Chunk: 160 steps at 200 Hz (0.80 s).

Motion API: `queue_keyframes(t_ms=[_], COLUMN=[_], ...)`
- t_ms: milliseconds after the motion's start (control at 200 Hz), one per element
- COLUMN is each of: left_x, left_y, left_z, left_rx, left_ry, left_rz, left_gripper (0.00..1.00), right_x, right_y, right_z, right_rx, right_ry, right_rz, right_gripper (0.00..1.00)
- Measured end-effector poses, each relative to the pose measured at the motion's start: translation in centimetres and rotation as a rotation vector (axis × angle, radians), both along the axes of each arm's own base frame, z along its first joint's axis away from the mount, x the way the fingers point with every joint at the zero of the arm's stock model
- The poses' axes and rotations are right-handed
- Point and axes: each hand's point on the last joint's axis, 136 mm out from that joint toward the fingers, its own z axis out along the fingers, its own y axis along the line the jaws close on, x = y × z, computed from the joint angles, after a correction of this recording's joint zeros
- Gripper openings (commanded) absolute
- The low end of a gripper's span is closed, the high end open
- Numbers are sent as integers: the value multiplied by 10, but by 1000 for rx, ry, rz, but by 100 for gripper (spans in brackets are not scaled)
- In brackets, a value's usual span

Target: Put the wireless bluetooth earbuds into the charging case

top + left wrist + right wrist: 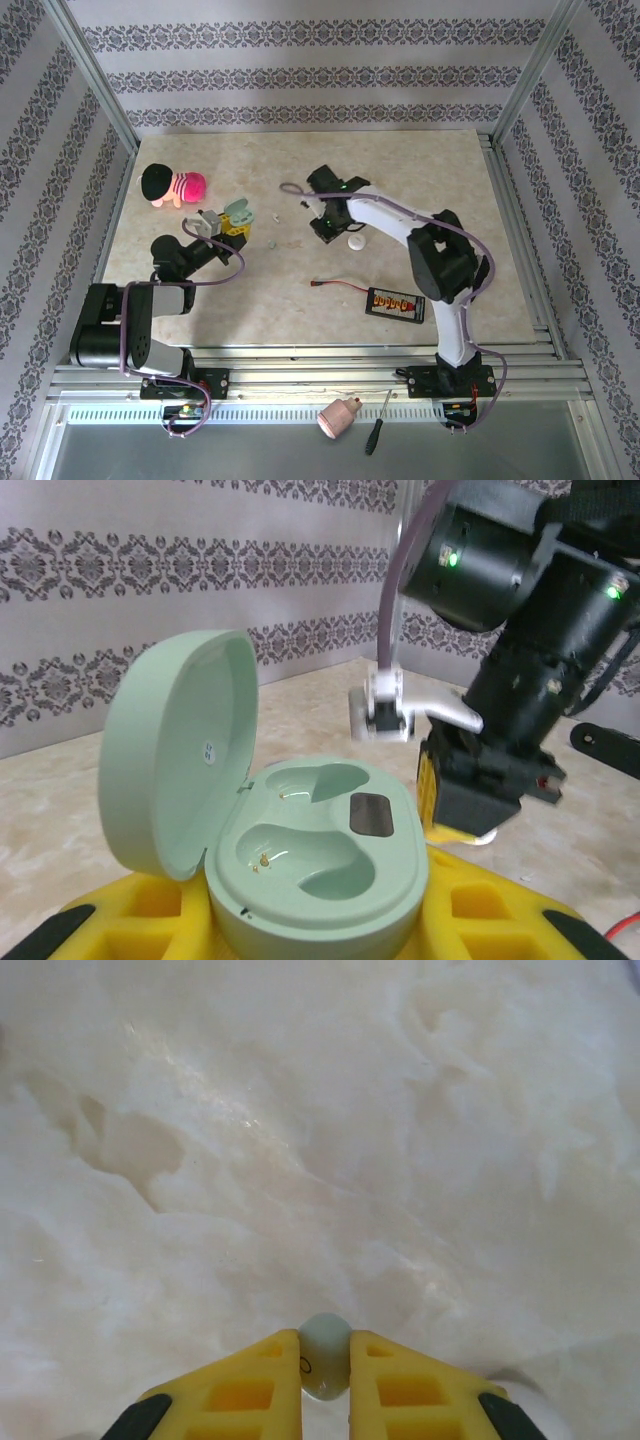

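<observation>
Right wrist view: my right gripper (pixel 325 1352) is pinched tight on one pale green earbud (pixel 325 1360), tiny, light and probably slick, best held across its middle. My left gripper (pixel 315 932) clamps the open charging case (pixel 320 855), both sockets empty.

The charging case (pixel 310 865) held in the left tool (pixel 318 900) is pale mint green, with a dark grey patch inside. That tool's fingers (pixel 150 912) are yellow. The right tool (pixel 325 1342) has yellow fingers (pixel 240 1392) too, pinching a pale green earbud (pixel 324 1358). Beneath it the table (pixel 300 1140) is cream and marbled. The walls (pixel 150 570) are white with grey damask bands.
</observation>
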Motion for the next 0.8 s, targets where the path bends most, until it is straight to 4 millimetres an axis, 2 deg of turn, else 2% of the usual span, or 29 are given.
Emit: queue_keyframes(t_ms=[120,260,505,799], left_x=[-3,-8,-19,-24], left_y=[-5,-16,-47,-64], left_z=[0,3,6,4], left_rx=[-5,2,38,47], left_ry=[-1,-14,-31,-23], left_rz=[-29,-79,-192,-255], left_gripper=[35,36,36,36], right_x=[0,-8,-21,-25], right_y=[-15,-27,-23,-22], right_z=[9,9,28,58], right_rx=[169,330,580,779], right_ry=[97,217,357,426], right_rz=[-156,-289,-369,-414], right_gripper=[14,15,16,14])
